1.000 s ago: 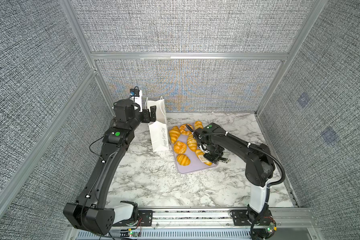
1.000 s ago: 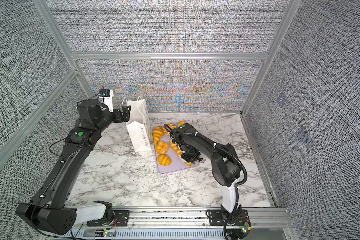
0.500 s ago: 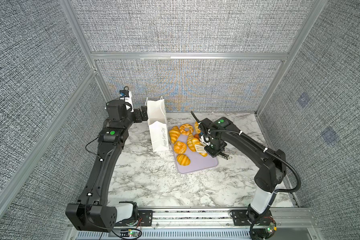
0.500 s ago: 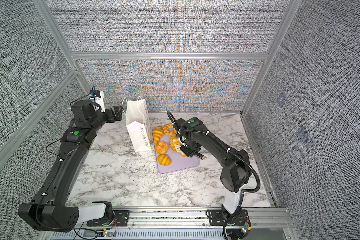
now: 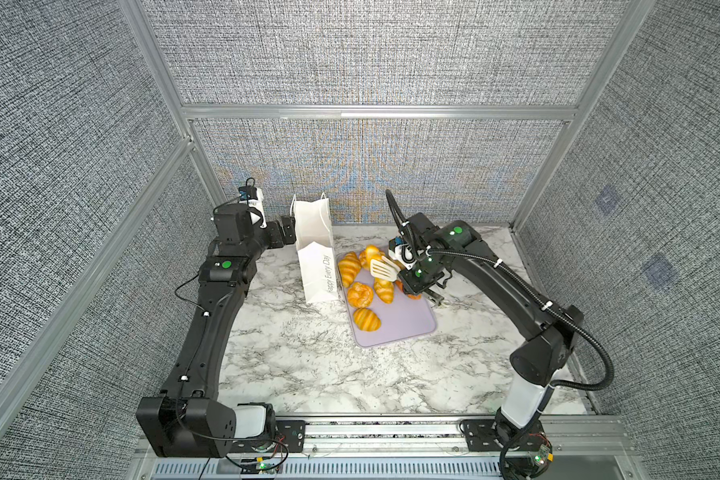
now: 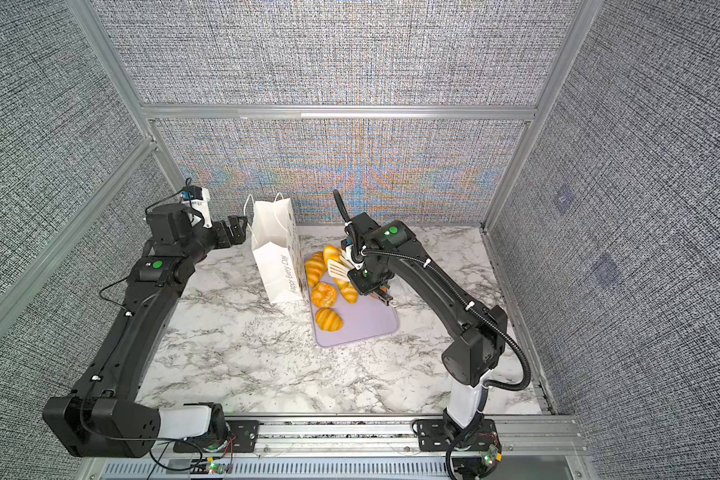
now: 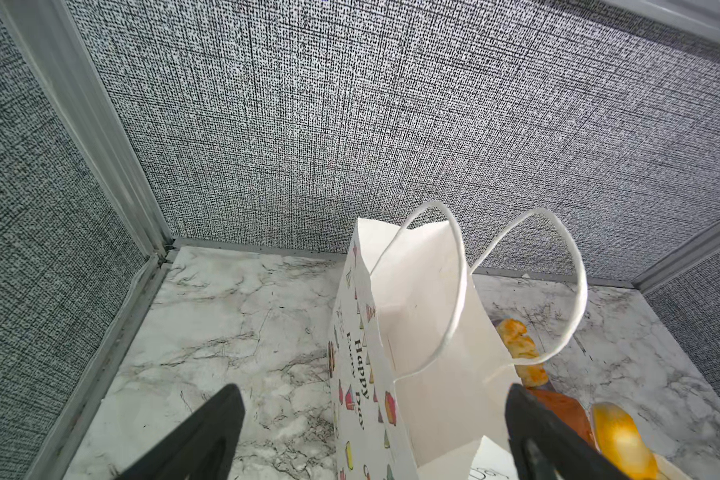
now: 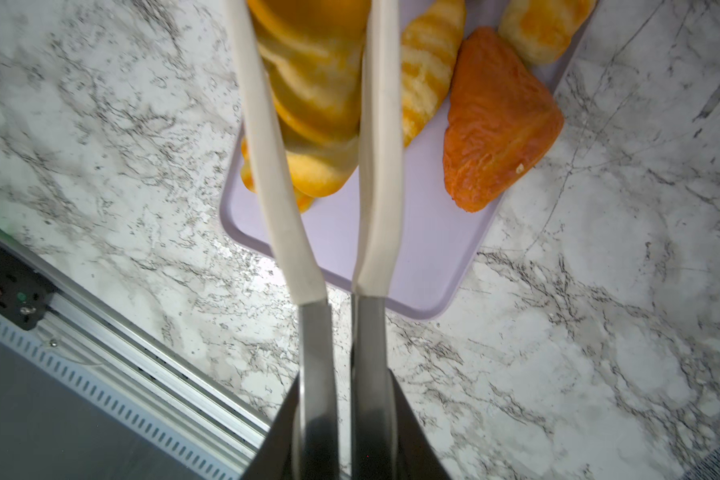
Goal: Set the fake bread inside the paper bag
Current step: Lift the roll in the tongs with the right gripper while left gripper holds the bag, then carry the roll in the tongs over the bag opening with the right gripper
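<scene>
The right gripper [image 8: 345, 440] is clamped on the steel handles of white-tipped tongs [image 8: 374, 166]. The 2 tong tips pinch a striped croissant [image 8: 308, 83] above the lavender tray [image 8: 391, 232]. The rest of the fake bread [image 5: 360, 294] lies on that tray, with the orange-brown triangular piece [image 8: 495, 120] near its edge beside the tongs. The white paper bag [image 5: 316, 266] stands upright with its mouth open, just beside the tray's left edge on the marble table [image 5: 308, 365]. The left gripper [image 5: 285, 232] hovers at the bag's upper rim, on the side away from the tray, jaws spread wide and holding nothing.
</scene>
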You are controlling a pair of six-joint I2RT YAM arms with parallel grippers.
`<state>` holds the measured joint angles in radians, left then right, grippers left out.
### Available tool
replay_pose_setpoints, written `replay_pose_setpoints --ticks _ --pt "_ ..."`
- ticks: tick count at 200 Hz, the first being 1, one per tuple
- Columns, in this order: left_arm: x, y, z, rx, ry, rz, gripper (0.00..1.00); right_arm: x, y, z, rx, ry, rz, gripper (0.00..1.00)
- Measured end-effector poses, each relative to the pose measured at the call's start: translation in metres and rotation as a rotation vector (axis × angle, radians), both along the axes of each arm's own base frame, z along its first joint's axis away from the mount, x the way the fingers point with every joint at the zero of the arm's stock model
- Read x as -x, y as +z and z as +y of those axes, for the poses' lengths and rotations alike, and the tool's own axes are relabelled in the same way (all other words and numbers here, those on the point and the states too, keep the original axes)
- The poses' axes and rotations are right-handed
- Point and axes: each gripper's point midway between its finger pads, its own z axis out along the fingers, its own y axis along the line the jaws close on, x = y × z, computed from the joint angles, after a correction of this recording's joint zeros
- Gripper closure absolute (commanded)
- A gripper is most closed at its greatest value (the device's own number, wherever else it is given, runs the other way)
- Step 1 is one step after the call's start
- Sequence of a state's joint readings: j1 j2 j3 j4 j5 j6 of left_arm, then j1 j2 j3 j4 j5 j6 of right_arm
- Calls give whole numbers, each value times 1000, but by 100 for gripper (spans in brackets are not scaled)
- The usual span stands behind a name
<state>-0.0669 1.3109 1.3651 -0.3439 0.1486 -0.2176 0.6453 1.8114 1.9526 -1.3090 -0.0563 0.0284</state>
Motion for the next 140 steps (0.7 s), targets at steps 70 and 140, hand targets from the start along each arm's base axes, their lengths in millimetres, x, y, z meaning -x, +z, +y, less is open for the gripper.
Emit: replay_pose_setpoints --ticks 70,140 --pt "0 -18 -1 30 -9 39 1 -7 37 56 -181 71 -51 75" --pt "4 -32 -2 38 -13 67 1 -3 65 86 -327 134 -61 74"
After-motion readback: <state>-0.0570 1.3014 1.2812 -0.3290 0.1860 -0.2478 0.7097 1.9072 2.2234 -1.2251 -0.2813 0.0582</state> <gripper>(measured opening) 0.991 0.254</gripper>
